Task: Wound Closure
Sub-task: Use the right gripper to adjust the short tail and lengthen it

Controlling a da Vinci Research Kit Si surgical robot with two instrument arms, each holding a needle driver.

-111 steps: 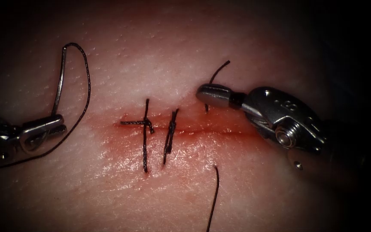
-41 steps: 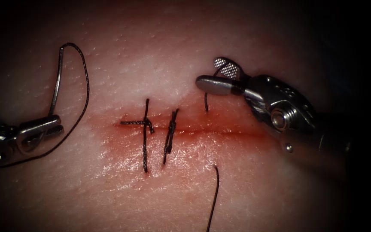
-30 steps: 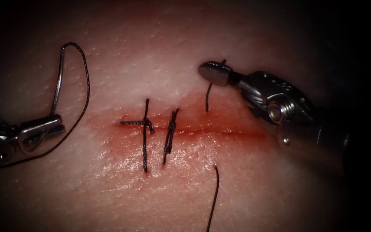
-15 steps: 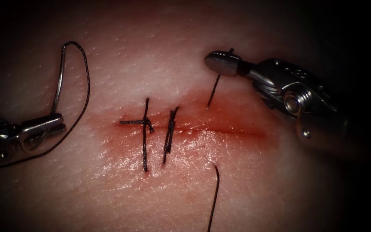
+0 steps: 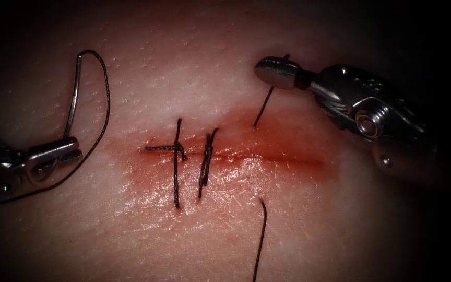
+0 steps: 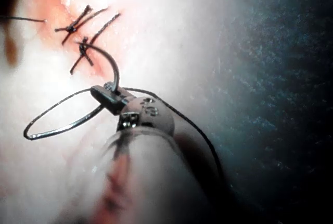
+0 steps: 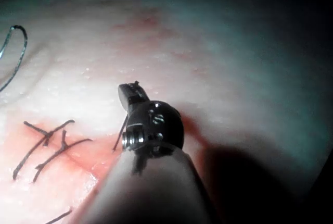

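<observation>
- Endoscope view: right tool [image 5: 272,71] clamped on short thread end [image 5: 263,108], taut above cut [image 5: 267,158].
- Left tool [image 5: 58,156], far left of cut, gripping curved needle [image 5: 72,99] near midcurve, clear of tissue [image 5: 194,73].
- Two finished stitches [image 5: 191,163] across cut; long thread [image 5: 260,237] below.

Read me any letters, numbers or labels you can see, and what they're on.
Nothing can be read for certain.
Right tool, wrist: small stamped marks, too blurred to read; it grips the thread.
Left tool, wrist: small marks, also too blurred; it holds the needle partway along its curve, out of the tissue, left of the cut.
</observation>
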